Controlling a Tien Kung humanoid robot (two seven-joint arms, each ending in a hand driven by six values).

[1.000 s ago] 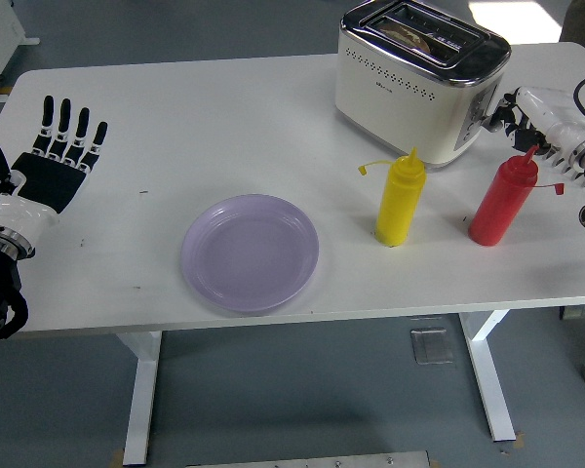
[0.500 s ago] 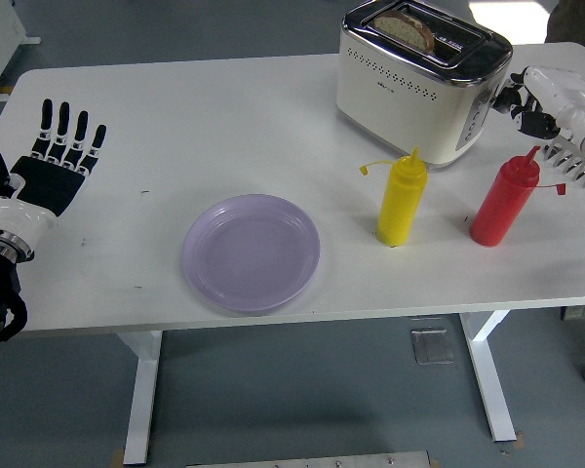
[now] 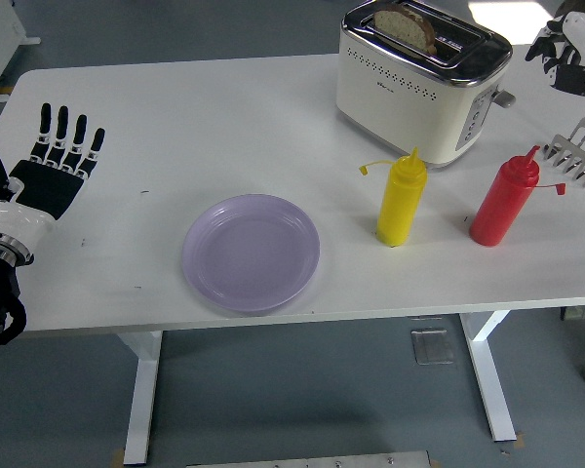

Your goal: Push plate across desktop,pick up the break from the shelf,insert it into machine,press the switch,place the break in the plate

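Bread (image 3: 406,23) stands raised in the slot of the toaster (image 3: 419,88) at the far right of the white table (image 3: 175,127). The plate (image 3: 251,253) lies near the front edge. Right hand (image 3: 564,57): loosely curled, empty, beyond the toaster. Left hand (image 3: 49,166): flat, fingers spread, at the left edge. Floor: grey.

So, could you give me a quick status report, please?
Left hand open, resting. Right hand raised, empty. Bread slice up in cream toaster. Lilac plate unobstructed.
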